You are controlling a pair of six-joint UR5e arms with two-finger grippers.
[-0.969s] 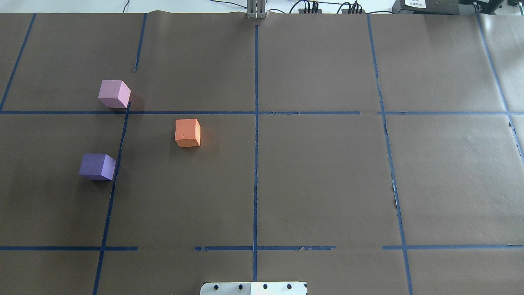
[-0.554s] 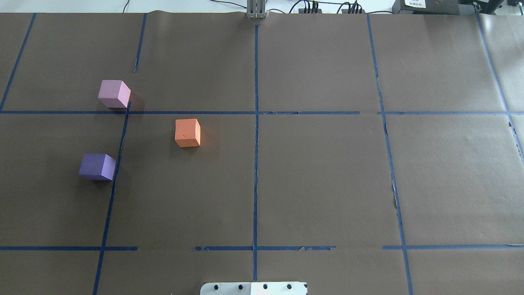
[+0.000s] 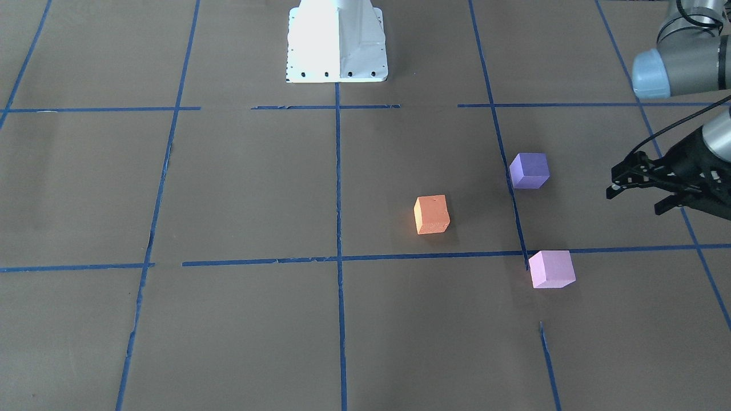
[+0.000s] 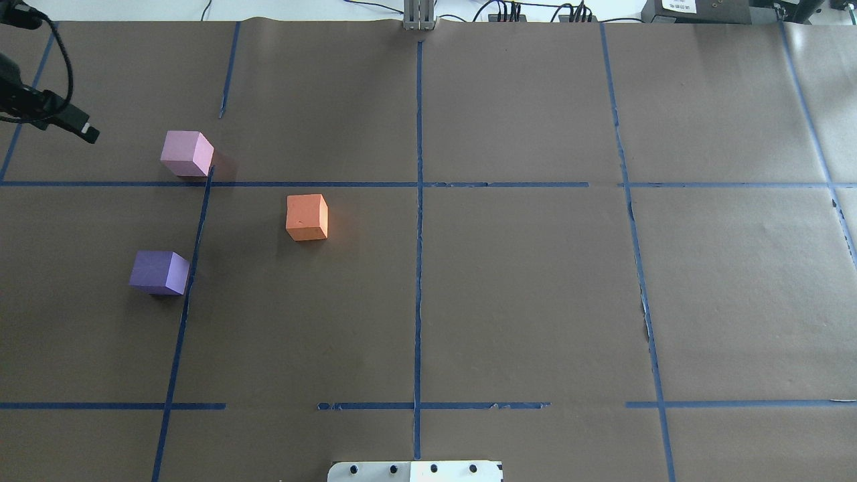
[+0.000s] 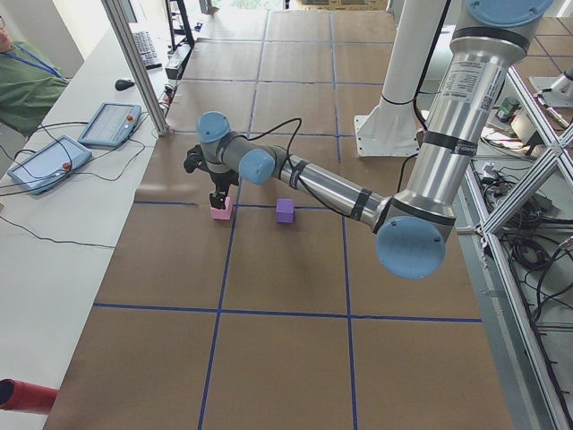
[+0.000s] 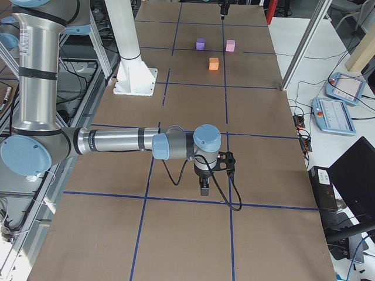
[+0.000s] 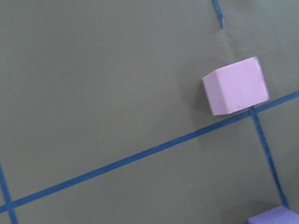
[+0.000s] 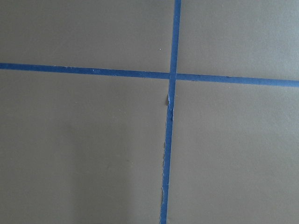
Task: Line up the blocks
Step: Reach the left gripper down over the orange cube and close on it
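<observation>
Progress zero: orange cube (image 4: 307, 216), purple cube (image 4: 159, 272), pink cube (image 4: 187, 153) sit apart in a triangle, robot's left side. Left gripper (image 3: 634, 201) spread, empty, near pink cube; right gripper (image 6: 203, 190): can't tell.

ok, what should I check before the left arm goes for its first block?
1. Left gripper open and empty: ok.
2. Pink block, orange block and purple block flat on the table: ok.
3. Blocks apart, with a clear gap around each: ok.
4. Blocks in a line: not ok. They form a triangle, with the orange block off toward the table's middle.
5. Pink block in the left wrist view: ok, but at upper right, not centred.
6. Right gripper open or shut: cannot tell. It shows only in the right side view, far from the blocks.
</observation>
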